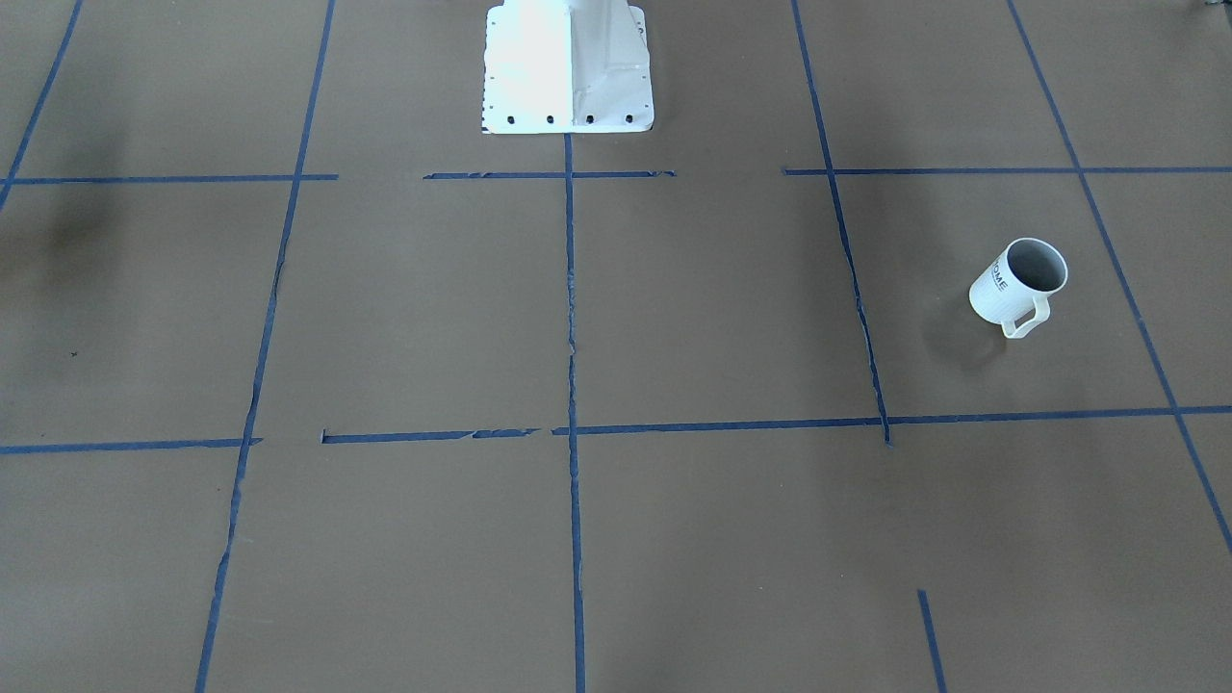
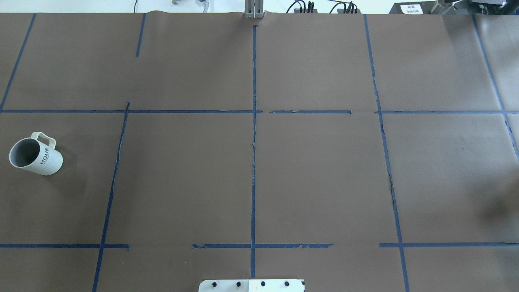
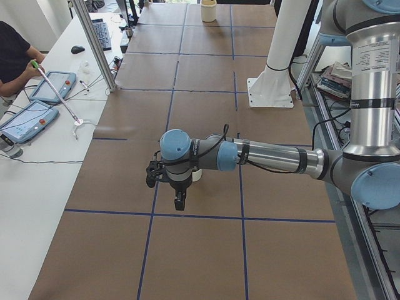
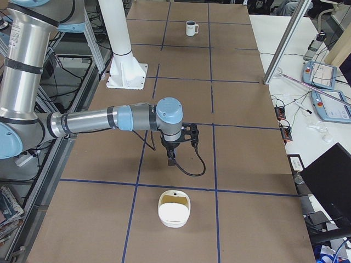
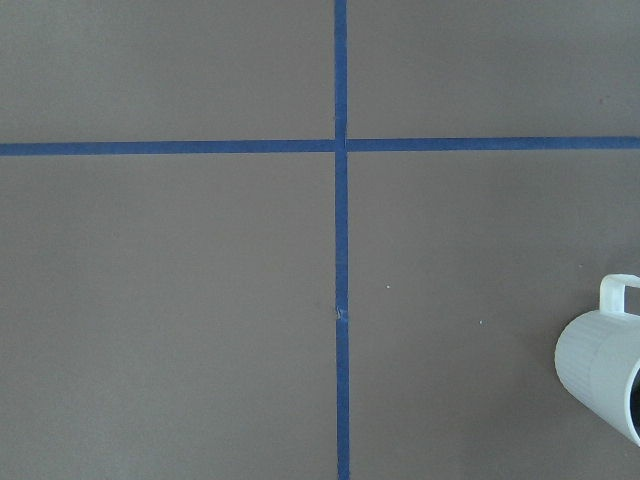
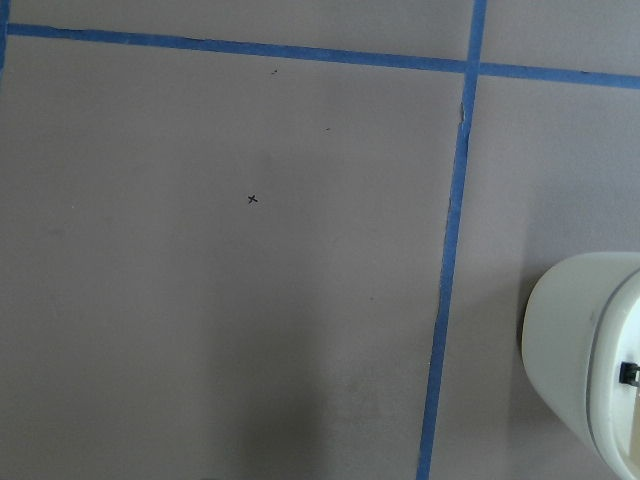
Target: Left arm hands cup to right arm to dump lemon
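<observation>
The cup point(image 1: 1018, 284) is a white mug marked "HOME" that stands upright on the brown table at the robot's left end, handle towards the far side. It also shows in the overhead view point(image 2: 35, 153), far away in the right side view point(image 4: 191, 28), and at the lower right edge of the left wrist view point(image 5: 603, 358). The lemon shows in no view. My left gripper point(image 3: 179, 200) hangs above the table near the cup point(image 3: 197, 175), which its wrist mostly hides. My right gripper point(image 4: 171, 158) hangs at the other end. I cannot tell whether either gripper is open or shut.
A cream rounded container point(image 4: 174, 208) sits on the table near the right gripper, and it also shows in the right wrist view point(image 6: 590, 360). The white robot pedestal point(image 1: 568, 67) stands at the table's robot side. An operators' bench with tablets point(image 3: 28, 119) and a metal post point(image 3: 94, 44) lines the far side.
</observation>
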Available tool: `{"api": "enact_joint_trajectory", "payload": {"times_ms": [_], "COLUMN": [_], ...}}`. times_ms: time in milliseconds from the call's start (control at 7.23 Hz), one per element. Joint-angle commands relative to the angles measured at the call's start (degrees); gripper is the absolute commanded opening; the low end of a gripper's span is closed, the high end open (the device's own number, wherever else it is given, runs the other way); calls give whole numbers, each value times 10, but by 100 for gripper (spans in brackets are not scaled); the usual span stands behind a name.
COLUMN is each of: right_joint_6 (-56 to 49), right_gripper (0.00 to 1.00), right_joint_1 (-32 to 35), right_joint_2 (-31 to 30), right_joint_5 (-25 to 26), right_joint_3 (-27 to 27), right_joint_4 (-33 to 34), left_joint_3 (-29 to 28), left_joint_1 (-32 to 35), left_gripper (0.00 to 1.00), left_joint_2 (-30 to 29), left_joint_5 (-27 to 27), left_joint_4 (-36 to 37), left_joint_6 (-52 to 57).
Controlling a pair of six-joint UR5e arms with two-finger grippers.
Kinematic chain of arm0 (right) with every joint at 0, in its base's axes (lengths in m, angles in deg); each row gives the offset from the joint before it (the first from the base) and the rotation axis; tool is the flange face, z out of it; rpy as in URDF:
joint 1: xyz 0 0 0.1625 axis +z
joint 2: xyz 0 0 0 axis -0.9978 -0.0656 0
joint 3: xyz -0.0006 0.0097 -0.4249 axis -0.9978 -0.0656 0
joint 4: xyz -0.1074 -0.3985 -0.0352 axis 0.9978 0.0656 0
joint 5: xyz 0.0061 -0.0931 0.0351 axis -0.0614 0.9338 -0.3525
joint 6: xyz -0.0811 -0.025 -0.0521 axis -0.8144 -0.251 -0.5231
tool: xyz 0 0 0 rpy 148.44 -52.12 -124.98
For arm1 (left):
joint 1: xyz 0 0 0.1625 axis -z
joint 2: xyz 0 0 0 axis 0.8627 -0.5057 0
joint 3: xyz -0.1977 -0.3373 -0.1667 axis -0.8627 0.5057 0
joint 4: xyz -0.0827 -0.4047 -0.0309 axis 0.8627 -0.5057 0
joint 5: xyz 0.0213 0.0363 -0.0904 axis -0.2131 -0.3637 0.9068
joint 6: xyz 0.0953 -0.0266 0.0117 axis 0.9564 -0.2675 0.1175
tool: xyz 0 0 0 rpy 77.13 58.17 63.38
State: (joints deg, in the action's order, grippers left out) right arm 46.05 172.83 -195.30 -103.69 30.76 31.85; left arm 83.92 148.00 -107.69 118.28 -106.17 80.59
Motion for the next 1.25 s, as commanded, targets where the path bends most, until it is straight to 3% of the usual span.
{"api": "enact_joint_trajectory", "payload": {"times_ms": [0,415,830,1107], "right_joint_6": [0,2,3,4], "right_gripper": [100,100,100,100], "right_joint_1": [-1,-10,-13,-13], "right_joint_2": [0,7,10,12], "right_joint_5": [-22,-43,-43,-43], "right_joint_3": [1,2,2,2], "right_joint_4": [0,0,0,-1], "left_joint_3": [1,-12,-14,-36], "left_joint_1": [-46,-135,-199,-242], "left_gripper": [100,100,100,100], "left_joint_2": [0,0,23,21], "left_joint_5": [6,8,3,-6], "left_joint_4": [-37,-158,-244,-290], "left_joint_6": [-2,-116,-308,-379]}}
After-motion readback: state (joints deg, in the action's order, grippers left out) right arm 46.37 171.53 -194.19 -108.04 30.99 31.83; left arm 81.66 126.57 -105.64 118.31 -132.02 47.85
